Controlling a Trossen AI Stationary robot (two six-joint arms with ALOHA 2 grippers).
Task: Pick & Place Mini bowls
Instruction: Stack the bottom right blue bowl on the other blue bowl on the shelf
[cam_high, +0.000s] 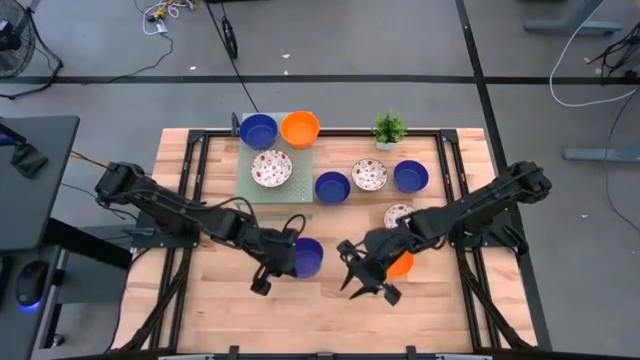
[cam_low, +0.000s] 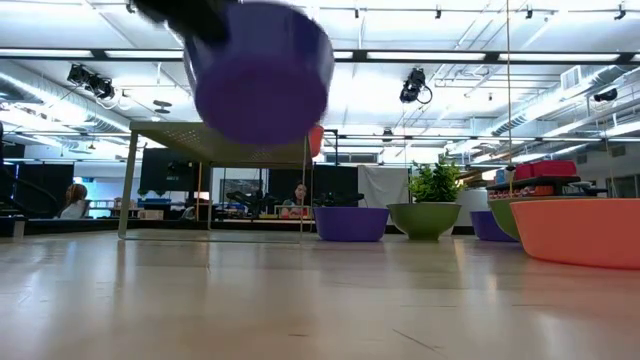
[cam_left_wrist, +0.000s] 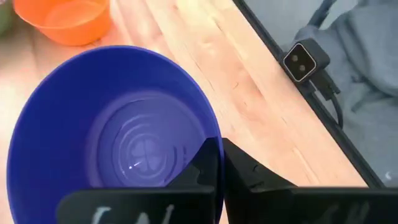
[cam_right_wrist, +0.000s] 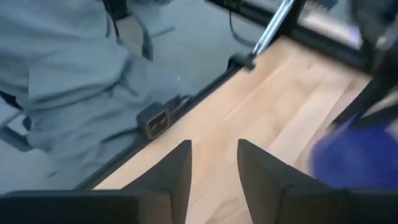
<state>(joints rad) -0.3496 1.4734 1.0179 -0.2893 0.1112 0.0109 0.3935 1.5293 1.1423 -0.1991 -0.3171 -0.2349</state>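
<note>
The left gripper's (cam_left_wrist: 219, 163) fingers are pinched tight on the rim of a dark blue bowl (cam_high: 307, 257), one finger inside the rim and one outside; in the low view that bowl (cam_low: 262, 70) hangs tilted, clear of the counter (cam_high: 200, 310); the left arm reaches in from the counter's left edge, stretched low toward the middle. The right gripper's (cam_high: 362, 272) fingers stand apart with nothing between them, over bare wood near the front edge; an orange bowl (cam_high: 402, 264) sits on the counter just beside that gripper; the right arm bends in from the right edge. Farther back lie more bowls: a blue one (cam_high: 258, 130), an orange one (cam_high: 300, 127) and a speckled white one (cam_high: 271, 168) on a pale raised stand; two blue ones (cam_high: 332, 187) and two speckled ones (cam_high: 369, 175) sit to the right, near a small potted plant (cam_high: 389, 129).
</note>
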